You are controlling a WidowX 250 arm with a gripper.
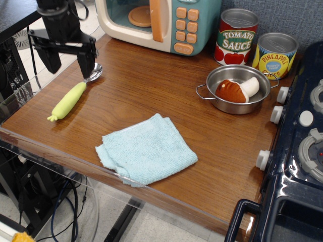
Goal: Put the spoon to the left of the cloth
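The spoon [71,97] lies flat on the bench [151,96], well left of the cloth [145,149], its silver bowl pointing toward the back. The end effector [67,58] hangs above the bowl end, jaws spread wide and empty, clear of the spoon.

Pincer [68,61] finger hides part of spoon [73,97] bowl.

Views: one only, so nothing is shared between views.
Position: fixed camera, raised above the near front edge of the brown wooden table [151,85].
Direction: looks down and toward the back wall, slightly from the right.
Nearness: mid-range; whole tabletop visible, dark blue toy stove [298,166] cropped at right.
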